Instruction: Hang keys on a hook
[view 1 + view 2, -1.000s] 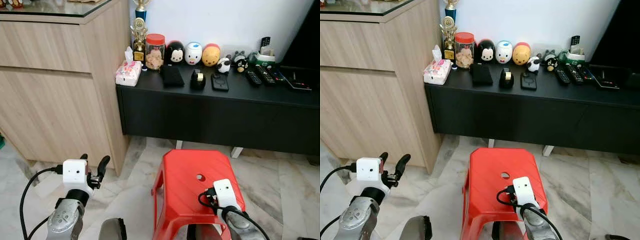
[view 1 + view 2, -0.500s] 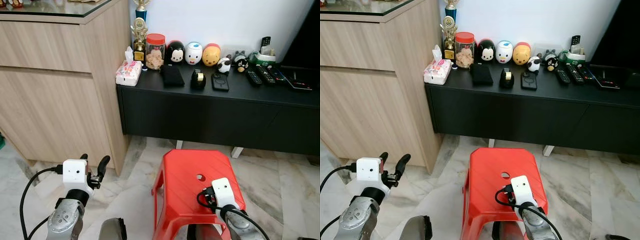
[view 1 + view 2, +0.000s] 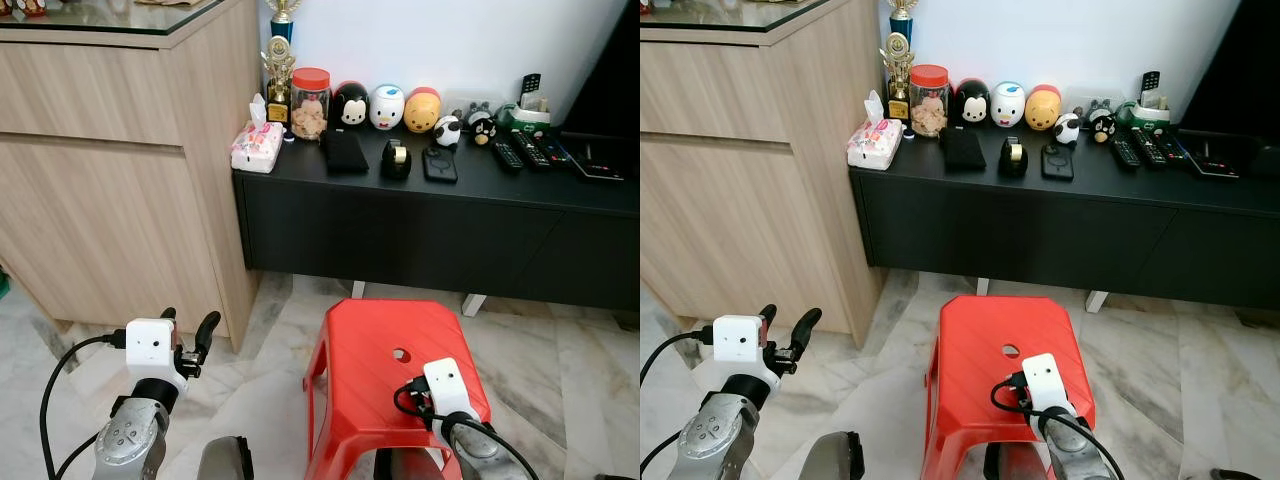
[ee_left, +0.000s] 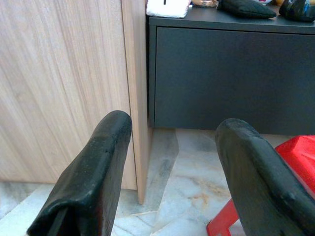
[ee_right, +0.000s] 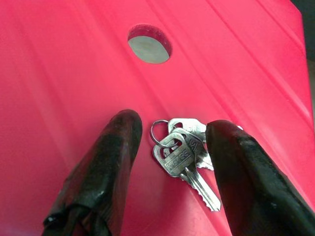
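A bunch of silver keys on a ring lies flat on the seat of a red plastic stool, just short of the seat's round hole. My right gripper hangs low over the seat, open, one black finger on each side of the keys. Whether the fingers touch the keys I cannot tell. In the eye views the right wrist's white camera box covers the fingers and keys. My left gripper is raised at the left, open and holding nothing.
A black low cabinet stands behind the stool, carrying a tissue pack, a jar, figurines and remotes. A tall wooden cabinet fills the left. Marble floor lies around the stool.
The right wrist has shifted only slightly over the stool seat. The left arm has stayed where it was.
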You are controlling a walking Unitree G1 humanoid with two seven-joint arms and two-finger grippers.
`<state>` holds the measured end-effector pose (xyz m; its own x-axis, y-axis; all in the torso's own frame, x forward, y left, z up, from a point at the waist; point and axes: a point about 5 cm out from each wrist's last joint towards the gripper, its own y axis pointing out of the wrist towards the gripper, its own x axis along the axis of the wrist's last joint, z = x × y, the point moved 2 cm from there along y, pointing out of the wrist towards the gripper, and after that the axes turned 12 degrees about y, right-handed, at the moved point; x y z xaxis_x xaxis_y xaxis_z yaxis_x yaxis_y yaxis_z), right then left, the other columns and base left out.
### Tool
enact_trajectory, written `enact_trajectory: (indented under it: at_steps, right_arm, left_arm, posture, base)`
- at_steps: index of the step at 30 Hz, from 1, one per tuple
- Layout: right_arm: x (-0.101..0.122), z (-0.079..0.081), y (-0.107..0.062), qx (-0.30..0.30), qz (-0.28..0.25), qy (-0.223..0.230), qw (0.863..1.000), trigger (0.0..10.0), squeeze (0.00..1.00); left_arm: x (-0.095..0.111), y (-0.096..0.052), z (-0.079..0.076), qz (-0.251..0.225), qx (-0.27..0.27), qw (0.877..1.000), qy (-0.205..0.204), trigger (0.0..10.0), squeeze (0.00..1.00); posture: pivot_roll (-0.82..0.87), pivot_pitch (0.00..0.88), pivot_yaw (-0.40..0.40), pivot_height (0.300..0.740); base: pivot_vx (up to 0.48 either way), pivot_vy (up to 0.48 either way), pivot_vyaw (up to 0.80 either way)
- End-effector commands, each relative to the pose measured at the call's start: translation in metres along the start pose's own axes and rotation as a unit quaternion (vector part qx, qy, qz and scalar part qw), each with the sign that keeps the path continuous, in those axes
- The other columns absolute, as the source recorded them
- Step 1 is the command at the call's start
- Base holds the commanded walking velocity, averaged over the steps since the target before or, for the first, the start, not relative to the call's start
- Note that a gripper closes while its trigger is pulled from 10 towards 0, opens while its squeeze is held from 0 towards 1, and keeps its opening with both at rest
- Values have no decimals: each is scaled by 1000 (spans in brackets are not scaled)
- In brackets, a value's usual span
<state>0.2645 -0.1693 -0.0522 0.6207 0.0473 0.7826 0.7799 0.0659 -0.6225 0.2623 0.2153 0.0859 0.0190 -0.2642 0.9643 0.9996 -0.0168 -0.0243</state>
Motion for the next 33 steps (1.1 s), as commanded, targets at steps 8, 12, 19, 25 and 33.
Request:
enact_trajectory:
  at_steps: [8, 12, 19, 25, 33]
  right_arm:
    - [-11, -3, -1, -4, 30, 5, 1000, 0, 0]
    - [-15, -2, -2, 4, 43, 5, 999, 0, 0]
    - [-19, -1, -2, 4, 49, 3, 999, 0, 0]
    - [-9, -3, -1, -4, 19, 13, 1000, 0, 0]
    - [12, -4, 1, -10, -42, 37, 998, 0, 0]
  left_arm:
    - [-3, -1, -1, 10, -7, 1000, -1, 10000, 0]
    - [-3, -1, 0, 11, -7, 1000, 0, 10000, 0]
    - [-3, -1, 0, 11, -8, 1000, 1, 10000, 0]
    - [-3, 0, 0, 11, -7, 1000, 1, 10000, 0]
    - [-5, -1, 0, 13, -3, 1000, 2, 10000, 0]
  posture:
    - [116, 0, -63, 579]
    - [118, 0, -62, 579]
    - [119, 0, -60, 579]
    - [119, 0, -61, 579]
    - [119, 0, -65, 579]
  base:
    - [0, 0, 0]
    - [0, 0, 0]
    - [0, 0, 0]
    - [0, 0, 0]
    - [0, 0, 0]
